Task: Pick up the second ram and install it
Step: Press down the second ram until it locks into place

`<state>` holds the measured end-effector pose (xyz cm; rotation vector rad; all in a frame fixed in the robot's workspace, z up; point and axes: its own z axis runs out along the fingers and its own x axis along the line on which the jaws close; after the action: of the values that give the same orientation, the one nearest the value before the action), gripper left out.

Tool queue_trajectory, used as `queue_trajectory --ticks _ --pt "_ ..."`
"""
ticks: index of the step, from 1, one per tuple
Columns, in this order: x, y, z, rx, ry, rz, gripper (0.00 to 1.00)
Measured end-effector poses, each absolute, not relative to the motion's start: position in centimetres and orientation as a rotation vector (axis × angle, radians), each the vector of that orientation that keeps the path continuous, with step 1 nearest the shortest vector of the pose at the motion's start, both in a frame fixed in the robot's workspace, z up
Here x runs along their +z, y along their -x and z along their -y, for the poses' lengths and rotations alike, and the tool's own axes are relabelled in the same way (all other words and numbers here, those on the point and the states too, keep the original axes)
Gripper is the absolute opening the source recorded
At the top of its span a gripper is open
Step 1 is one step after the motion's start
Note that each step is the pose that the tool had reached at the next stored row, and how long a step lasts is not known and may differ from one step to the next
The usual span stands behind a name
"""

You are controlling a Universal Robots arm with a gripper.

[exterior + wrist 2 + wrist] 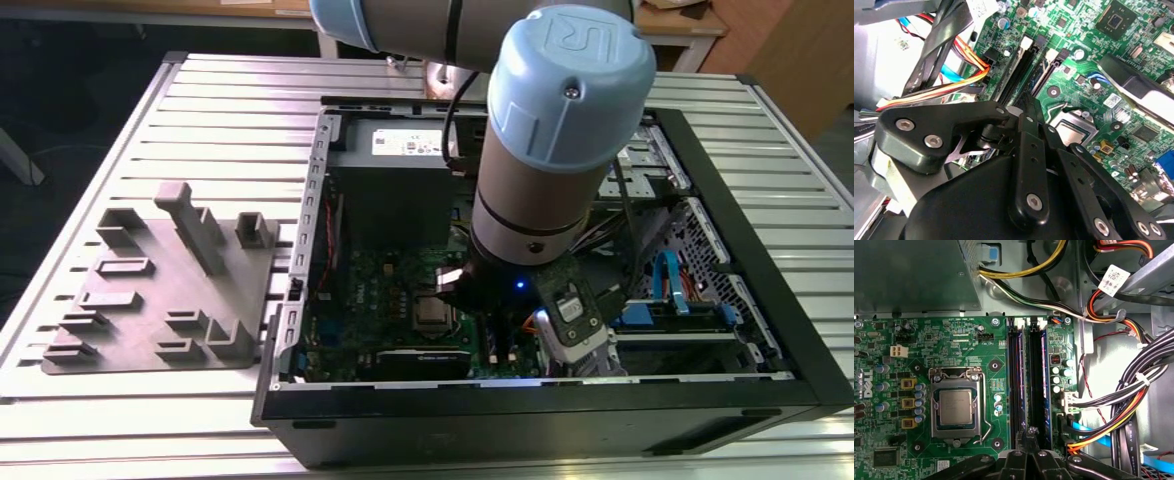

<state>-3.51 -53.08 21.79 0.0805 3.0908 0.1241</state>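
In the first wrist view two long black slots run side by side on the green motherboard [954, 340], each with a dark blue-black stick standing in it. The second ram [1037, 385] looks to be the stick in the slot farther from the processor socket [955, 407], lying level in its slot. My gripper [1030, 432] is shut, its tips together just above the near end of these slots, with nothing seen between them. In the second wrist view the gripper [1026, 105] hangs over the same slot ends [1019, 70].
The arm [561, 150] reaches down into the open black computer case [747, 250]. A grey power supply [394, 150] sits at the case's back. Cable bundles [1134, 390] crowd the side past the slots. A grey parts holder [160, 290] lies on the slatted table [80, 180] at the exterior view's left.
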Motion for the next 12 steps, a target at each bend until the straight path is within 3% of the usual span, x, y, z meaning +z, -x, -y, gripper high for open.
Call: queue_trajectory --ticks 12 --pt "22.33 3.51 53.06 0.127 -0.081 -3.09 0.07"
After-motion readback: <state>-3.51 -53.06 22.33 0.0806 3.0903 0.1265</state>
